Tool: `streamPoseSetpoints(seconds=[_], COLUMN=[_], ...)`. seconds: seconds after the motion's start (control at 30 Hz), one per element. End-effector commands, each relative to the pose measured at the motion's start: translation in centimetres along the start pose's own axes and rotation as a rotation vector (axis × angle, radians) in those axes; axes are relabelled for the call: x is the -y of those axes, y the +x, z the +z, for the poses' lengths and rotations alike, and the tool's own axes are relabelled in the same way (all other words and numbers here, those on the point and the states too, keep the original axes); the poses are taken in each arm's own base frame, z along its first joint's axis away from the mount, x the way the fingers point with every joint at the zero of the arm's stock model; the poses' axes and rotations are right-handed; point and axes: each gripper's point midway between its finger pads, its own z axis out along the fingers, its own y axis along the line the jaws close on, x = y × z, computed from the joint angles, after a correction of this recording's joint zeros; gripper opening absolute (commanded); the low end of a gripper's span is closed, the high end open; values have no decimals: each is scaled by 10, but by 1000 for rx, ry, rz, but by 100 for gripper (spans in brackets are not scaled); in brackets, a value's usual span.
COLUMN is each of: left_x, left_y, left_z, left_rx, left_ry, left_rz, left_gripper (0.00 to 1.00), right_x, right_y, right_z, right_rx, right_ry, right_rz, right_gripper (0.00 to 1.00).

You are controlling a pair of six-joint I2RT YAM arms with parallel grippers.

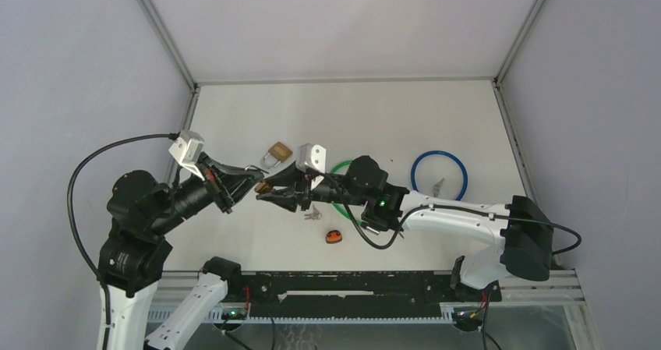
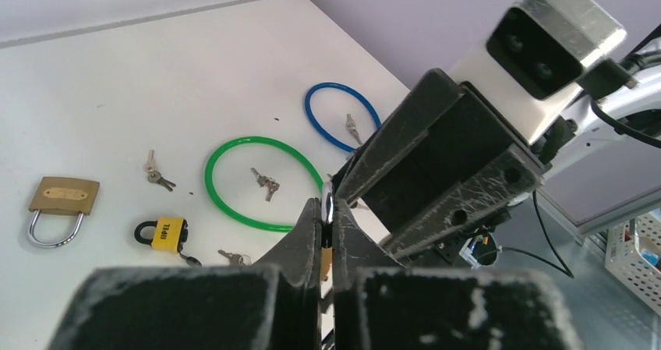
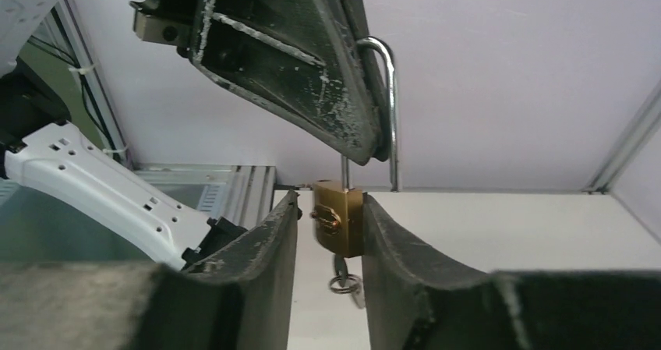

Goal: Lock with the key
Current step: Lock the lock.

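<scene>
The left end effector is pressed together on the steel shackle of the brass padlock. The lock hangs in the air above the desk, left of its middle. The right end effector stands half spread around the lock's body, touching it on one side and a sliver off on the other. A key hangs from the underside. The lock looks heavy, rigid and smooth, so it could swing. The flat body faces suit a firm clamp.

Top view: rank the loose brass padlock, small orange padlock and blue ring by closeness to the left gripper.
1. Loose brass padlock, just beyond the left gripper.
2. Small orange padlock, right and nearer the bases.
3. Blue ring, far right.
</scene>
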Motion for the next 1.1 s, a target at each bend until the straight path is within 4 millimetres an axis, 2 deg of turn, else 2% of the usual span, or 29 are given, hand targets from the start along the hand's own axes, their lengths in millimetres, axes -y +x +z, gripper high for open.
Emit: streamPoseSetpoints(seconds=[0.0, 0.03, 0.1, 0.2, 0.37, 0.4, 0.5, 0.53, 0.6, 0.67, 0.73, 0.8, 0.83, 0.93, 1.0, 1.07], left_x=[11, 12, 10, 8, 4, 0, -15, -23, -35, -34, -16, -4, -3, -18, -11, 6], left_y=[-14, -14, -13, -10, -3, -2, 3, 2, -5, -8, 10, 32, 36, 46, 51, 42], left_z=[-1, -1, -2, -4, -6, -7, -10, -12, -21, -32, -45, -54, -53, -36, -30, -26], left_rx=[57, 58, 63, 62, 67, 68, 74, 82, 96, 81, 27, -51, -72, -186, -246, -233], left_ry=[53, 56, 48, 37, 13, -3, -68, -106, -166, -148, -11, 129, 154, 136, 203, 264], left_rz=[37, 39, 43, 42, 50, 63, 150, 203, 397, 678, 952, 1143, 1145, 917, 817, 735], left_gripper=[0, 0, 0, 0, 0, 3, 61, 73, 82, 83, 81, 77, 75, 65, 61, 62], right_x=[-9, -9, -11, -9, 0, 1, 3, 4, 4, 5, 5, 0, -4, -7, -7, -9], right_y=[-34, -32, -34, -36, -36, -36, -34, -32, -27, -21, -9, 1, 5, 14, 18, 23], right_z=[10, 11, 12, 12, 6, 4, -3, -6, -13, -23, -33, -41, -47, -61, -72, -84], right_rx=[91, 88, 98, 102, 76, 66, 32, 17, -12, -40, -97, -159, -188, -260, -301, -347], right_ry=[-73, -75, -84, -73, -20, -11, 2, 4, 9, 11, 19, 2, -11, -15, -14, -34], right_rz=[16, 25, 29, 42, 74, 80, 116, 131, 157, 188, 203, 184, 174, 136, 101, 69], right_gripper=[39, 38, 30, 2, 0, 0, 0, 0, 0, 0, 0, 0, 0, 0, 0, 0])
